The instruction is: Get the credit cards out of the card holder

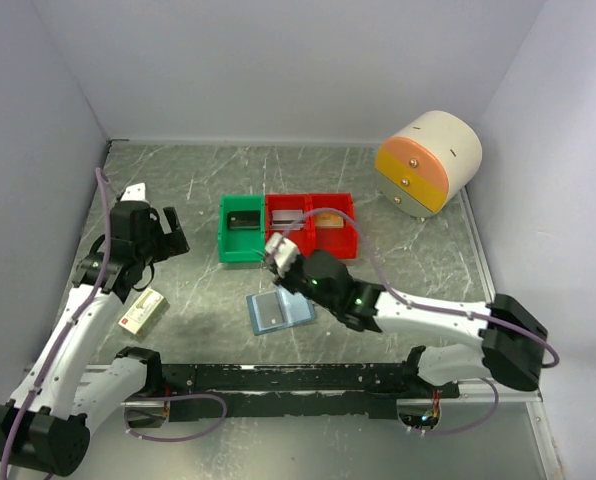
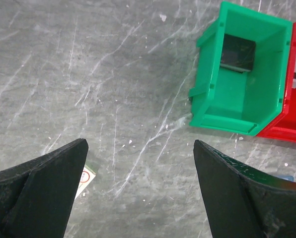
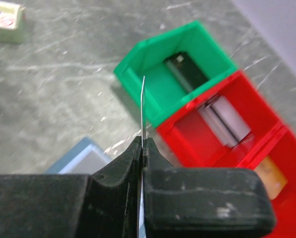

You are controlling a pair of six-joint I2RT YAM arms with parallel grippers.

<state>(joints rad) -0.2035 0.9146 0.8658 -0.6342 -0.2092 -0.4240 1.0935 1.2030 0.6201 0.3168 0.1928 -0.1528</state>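
Note:
The card holder [image 1: 278, 312] lies open on the table, light-blue inside; its corner shows in the right wrist view [image 3: 81, 157]. My right gripper [image 1: 281, 255] is shut on a thin pale credit card [image 1: 276, 243], held above the table between the holder and the bins. In the right wrist view the card [image 3: 142, 106] is seen edge-on, standing out of the closed gripper [image 3: 143, 144]. A dark grey card [image 1: 243, 222] lies in the green bin [image 1: 224, 235]. My left gripper [image 1: 163, 228] is open and empty at the left, over bare table [image 2: 140, 146].
Two red bins [image 1: 300, 236] adjoin the green bin; one holds a pale grey card [image 3: 222, 119], the other an orange one [image 3: 272, 178]. A cream-and-red small box [image 1: 143, 310] lies near the left arm. A round cream-and-orange drawer unit [image 1: 428, 160] stands at the back right.

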